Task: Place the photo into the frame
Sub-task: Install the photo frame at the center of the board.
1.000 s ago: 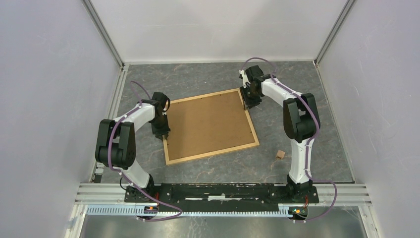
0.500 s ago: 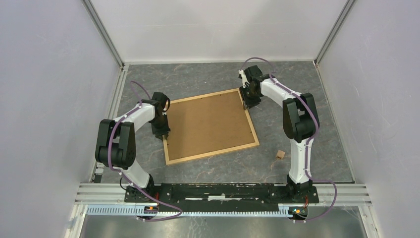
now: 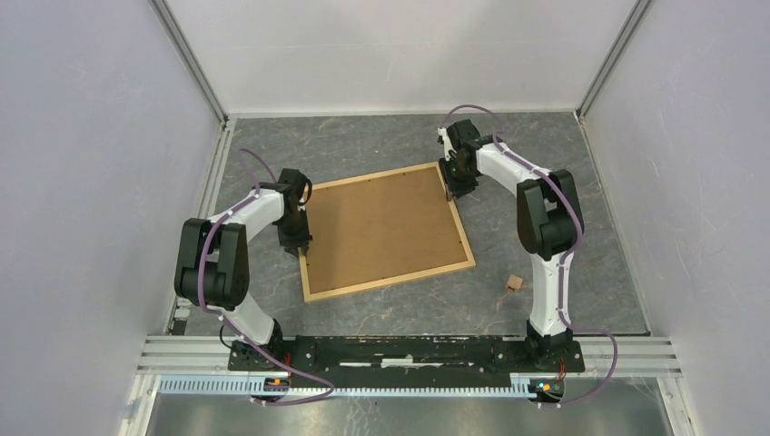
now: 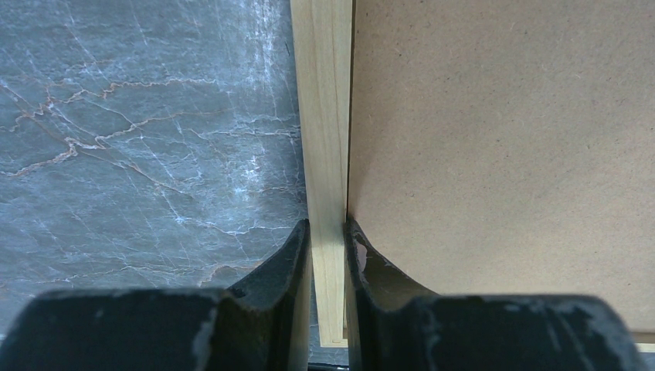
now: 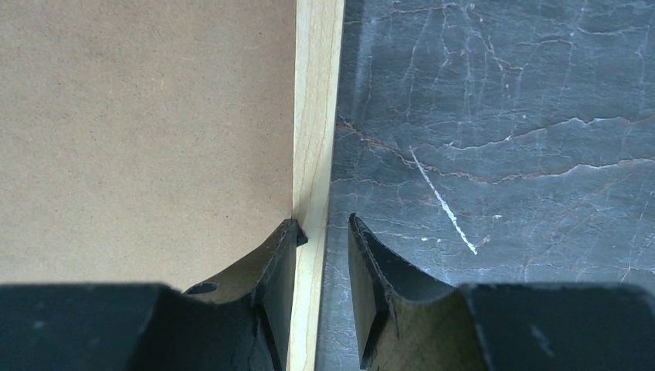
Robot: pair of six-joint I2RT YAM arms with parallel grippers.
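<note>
Lies flat on grey marbled table (image 3: 363, 150), back up: frame (image 3: 386, 232), thin pale wood strips around brown fibreboard panel, skewed to table edges.

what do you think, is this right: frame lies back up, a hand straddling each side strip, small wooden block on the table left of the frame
Not quite. The top external view shows the small wooden block right of the frame. The rest holds: the frame lies back up, with the left hand and right hand each straddling a side strip.
</note>
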